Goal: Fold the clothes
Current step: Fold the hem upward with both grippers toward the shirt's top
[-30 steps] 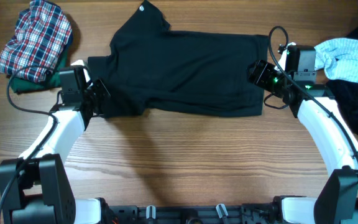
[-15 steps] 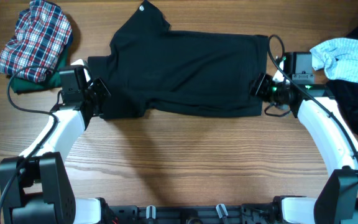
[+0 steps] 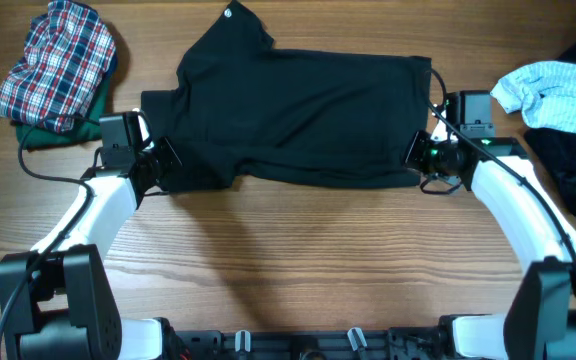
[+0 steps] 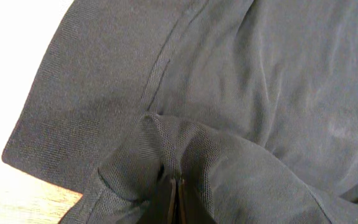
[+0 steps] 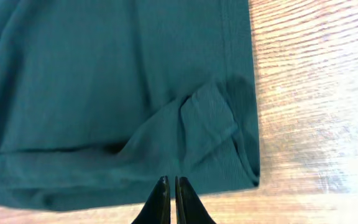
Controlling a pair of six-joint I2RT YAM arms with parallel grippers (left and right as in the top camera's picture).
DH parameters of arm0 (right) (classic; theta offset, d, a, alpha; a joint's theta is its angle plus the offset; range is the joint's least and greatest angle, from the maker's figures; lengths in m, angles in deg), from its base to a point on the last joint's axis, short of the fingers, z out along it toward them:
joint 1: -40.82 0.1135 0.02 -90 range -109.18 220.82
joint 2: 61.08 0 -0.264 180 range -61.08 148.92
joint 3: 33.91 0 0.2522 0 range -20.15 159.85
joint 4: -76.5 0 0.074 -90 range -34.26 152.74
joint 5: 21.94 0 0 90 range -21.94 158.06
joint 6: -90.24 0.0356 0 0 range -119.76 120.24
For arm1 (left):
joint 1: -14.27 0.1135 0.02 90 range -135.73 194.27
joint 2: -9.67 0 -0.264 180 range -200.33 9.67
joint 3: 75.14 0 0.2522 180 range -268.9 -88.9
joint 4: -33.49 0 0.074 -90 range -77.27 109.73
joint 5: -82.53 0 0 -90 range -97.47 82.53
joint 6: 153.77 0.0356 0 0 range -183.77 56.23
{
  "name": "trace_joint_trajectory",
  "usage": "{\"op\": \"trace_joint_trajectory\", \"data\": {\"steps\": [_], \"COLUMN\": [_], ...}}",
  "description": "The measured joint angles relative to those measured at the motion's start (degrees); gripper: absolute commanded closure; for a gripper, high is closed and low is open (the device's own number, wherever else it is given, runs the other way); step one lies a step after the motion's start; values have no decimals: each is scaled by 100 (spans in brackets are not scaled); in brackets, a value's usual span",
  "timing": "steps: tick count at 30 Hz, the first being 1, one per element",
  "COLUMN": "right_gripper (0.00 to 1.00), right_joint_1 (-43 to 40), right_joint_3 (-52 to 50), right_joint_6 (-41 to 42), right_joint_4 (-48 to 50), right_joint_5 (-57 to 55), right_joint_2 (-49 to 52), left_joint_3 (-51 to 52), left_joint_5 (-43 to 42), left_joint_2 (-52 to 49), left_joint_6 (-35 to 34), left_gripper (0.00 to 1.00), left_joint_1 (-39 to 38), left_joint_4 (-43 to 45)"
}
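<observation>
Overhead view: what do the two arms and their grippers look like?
Both match: the left arm and right arm have smooth white links on bulky black base joints. The left gripper and right gripper are black blocks with slim, dark, tapering fingers. A thin black cable loops beside each wrist. A small green light glows on the right one.

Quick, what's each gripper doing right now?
Left gripper: closed, pinching a bunched fold of the black T-shirt.
Right gripper: closed and empty, moving down above the T-shirt's hem.
</observation>
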Motion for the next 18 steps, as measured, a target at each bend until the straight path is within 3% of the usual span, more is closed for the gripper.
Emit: {"op": "trace_joint_trajectory", "data": {"steps": [9, 18], "right_gripper": [96, 96], "right_joint_1": [2, 0], "right_joint_3": [-11, -2], "right_joint_6": [297, 776], "right_joint_4": [551, 192], "right_joint_5": [120, 46], "right_joint_2": [1141, 1228], "left_joint_3": [0, 0], "left_joint_5": [-44, -44], "left_joint_2": [0, 0], "left_joint_6": [0, 0], "left_gripper": [96, 96], "left_joint_1": [0, 0], "left_joint_4": [-68, -68]}}
